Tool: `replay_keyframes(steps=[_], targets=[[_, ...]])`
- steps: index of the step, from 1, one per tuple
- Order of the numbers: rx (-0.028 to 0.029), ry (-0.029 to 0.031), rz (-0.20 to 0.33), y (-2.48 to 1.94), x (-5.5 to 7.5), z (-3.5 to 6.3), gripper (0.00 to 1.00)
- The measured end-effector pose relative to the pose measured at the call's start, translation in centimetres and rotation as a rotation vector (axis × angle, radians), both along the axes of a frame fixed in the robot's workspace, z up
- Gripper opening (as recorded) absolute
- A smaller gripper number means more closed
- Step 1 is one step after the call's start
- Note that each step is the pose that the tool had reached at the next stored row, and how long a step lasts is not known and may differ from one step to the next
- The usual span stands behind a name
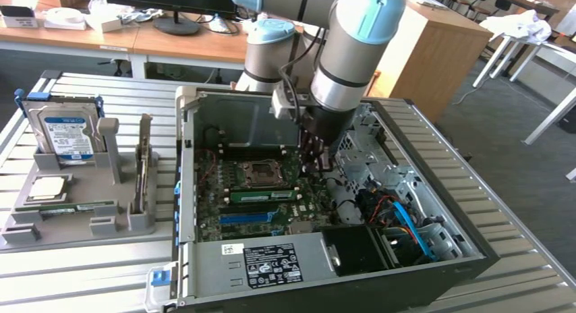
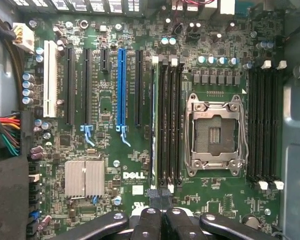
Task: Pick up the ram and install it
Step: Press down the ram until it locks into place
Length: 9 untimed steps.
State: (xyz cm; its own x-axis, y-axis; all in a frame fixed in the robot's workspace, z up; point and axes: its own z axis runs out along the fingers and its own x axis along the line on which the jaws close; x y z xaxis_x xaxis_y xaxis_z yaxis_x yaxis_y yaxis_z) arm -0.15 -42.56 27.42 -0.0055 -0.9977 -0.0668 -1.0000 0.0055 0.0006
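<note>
One risk stood out: the ram (image 2: 153, 125) stood edge-on in the slot nearest the blue connector, and the gripper (image 2: 162, 200) – jaws drawn together on nothing – hung just at its near end; whether they touched I could not tell; uneven pressure there could, I judged, leave one end unlatched or stress the motherboard (image 2: 115, 165). The open computer case (image 1: 193, 259) held that board; the grey tray (image 1: 81, 222) held a hard drive (image 1: 63, 134), a processor chip (image 1: 47, 187), an expansion card (image 1: 142, 171) – and another green stick (image 1: 72, 206).

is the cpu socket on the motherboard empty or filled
Empty: the square silver-framed processor socket on the green motherboard shows its bare dark contact field, with no chip seated inside the metal frame.
</note>
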Motion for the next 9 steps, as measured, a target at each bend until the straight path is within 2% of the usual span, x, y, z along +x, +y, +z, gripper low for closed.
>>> replay_keyframes(steps=[9], targets=[[0.0000,0.0000,0.000,0.00,0.00,-0.72,0.10]])
